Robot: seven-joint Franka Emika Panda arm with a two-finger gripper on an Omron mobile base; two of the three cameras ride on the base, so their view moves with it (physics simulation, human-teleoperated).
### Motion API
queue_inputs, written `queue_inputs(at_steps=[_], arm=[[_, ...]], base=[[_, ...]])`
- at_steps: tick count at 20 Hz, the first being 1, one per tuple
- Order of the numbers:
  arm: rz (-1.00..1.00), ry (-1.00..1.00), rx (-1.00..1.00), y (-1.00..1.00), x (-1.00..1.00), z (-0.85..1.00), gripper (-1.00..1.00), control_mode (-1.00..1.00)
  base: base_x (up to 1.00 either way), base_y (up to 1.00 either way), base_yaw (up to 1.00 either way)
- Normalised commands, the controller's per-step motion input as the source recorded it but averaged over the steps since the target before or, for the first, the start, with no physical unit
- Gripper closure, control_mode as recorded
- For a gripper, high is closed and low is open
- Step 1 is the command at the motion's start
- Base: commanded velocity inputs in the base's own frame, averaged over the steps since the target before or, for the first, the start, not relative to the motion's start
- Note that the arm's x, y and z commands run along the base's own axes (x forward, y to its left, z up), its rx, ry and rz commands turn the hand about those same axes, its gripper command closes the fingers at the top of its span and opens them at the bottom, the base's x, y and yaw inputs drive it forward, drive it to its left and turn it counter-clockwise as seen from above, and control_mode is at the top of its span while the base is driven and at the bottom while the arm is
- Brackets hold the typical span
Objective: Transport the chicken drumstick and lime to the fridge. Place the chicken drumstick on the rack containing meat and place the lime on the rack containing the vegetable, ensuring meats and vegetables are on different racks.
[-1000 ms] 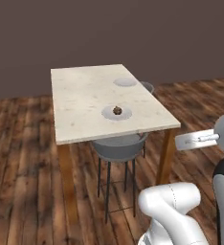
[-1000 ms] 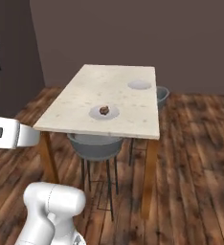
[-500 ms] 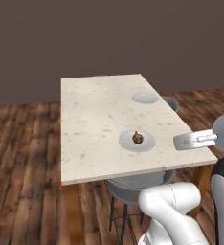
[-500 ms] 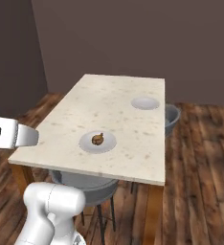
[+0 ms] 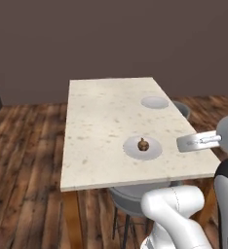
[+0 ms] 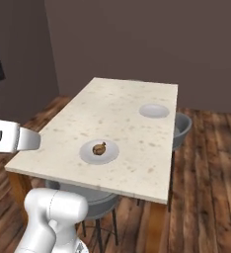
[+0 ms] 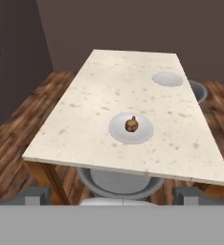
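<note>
Two plates sit on the pale speckled surface (image 5: pixel 101 126). The near plate (image 5: pixel 133 149) carries the drumstick (image 5: pixel 143 144), a small golden-brown piece with its narrow tip pointing up and away; it lies at about the middle of that plate. The far plate (image 5: pixel 154 102) lies toward the right edge of the surface, well apart from the near one, and nothing can be made out on it.

From the right base view the drumstick (image 6: pixel 99 147) lies on its side on the near plate (image 6: pixel 110 154), with the far plate (image 6: pixel 154 110) beyond it to the right. In the hand view the drumstick (image 7: pixel 131 124) rests on the near plate (image 7: pixel 118 132), near the front edge of the surface (image 7: pixel 85 105).

Grey chairs (image 7: pixel 118 184) are tucked under the surface at the near side and another (image 6: pixel 180 129) at the far right. The floor (image 5: pixel 23 160) is dark wood planks.

The pincer (image 7: pixel 111 196) hangs short of the near edge, its two tips set wide apart with nothing between them.
</note>
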Motion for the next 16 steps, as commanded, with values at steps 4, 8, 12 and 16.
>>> queue_inputs(at_steps=[4,8,12,16], arm=[[0.00,0.00,0.00,0.00,0.00,0.00,-1.00,1.00],[0.00,0.00,0.00,0.00,0.00,0.00,-1.00,1.00],[0.00,0.00,0.00,0.00,0.00,0.00,-1.00,1.00],[0.00,0.00,0.00,0.00,0.00,0.00,-1.00,1.00]], base=[[1.00,-0.69,0.27],[0.65,-0.51,0.21],[0.63,-0.20,0.09],[0.76,-0.09,0.02]])
